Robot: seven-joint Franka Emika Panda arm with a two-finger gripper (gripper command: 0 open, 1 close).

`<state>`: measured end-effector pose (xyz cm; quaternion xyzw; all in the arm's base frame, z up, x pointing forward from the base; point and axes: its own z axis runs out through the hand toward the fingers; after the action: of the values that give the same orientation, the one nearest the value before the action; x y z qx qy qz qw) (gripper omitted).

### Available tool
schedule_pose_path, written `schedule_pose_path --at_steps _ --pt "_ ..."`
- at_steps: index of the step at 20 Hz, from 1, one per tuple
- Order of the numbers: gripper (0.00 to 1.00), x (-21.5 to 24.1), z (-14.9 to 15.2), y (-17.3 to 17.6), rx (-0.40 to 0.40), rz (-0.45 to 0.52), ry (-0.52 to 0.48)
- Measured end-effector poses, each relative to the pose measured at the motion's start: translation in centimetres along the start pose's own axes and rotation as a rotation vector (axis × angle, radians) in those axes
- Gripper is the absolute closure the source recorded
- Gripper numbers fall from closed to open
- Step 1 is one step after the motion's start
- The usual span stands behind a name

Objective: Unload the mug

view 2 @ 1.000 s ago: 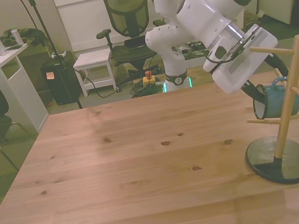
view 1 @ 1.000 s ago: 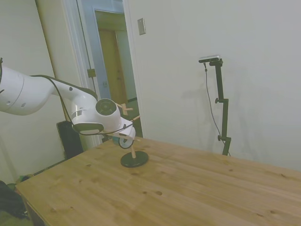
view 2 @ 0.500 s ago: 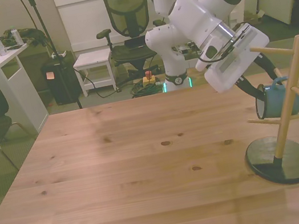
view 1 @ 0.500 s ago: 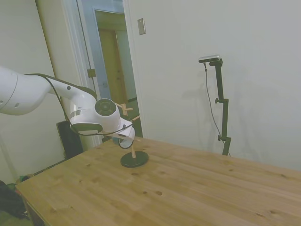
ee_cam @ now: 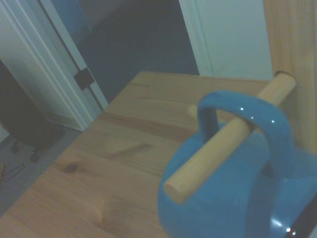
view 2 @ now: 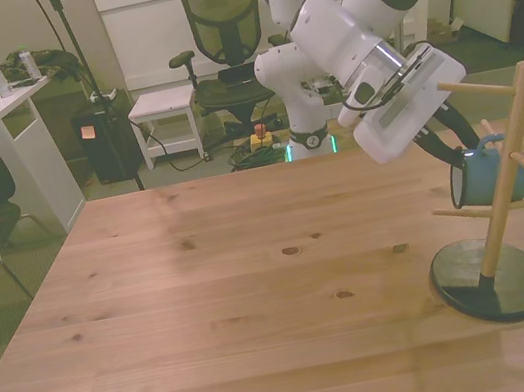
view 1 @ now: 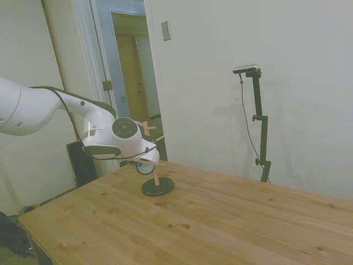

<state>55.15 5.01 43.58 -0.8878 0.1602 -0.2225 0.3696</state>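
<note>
The mug hung by its handle on a peg of the wooden stand, above the worktop. The claw sat right against it, toward the peg's free end; whether its fingers were apart I could not tell.

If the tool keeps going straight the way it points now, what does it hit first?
Most likely the small light-blue enamel mug, hanging by its handle on a peg of the wooden stand; the tool is already at it, though depth is unclear.
</note>
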Motion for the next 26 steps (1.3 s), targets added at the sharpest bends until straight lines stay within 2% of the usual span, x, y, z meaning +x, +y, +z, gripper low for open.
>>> schedule_pose_path --at_steps 26 --pt "1.00 -0.5 -1.5 0.6 0.068 -0.030 0.035"
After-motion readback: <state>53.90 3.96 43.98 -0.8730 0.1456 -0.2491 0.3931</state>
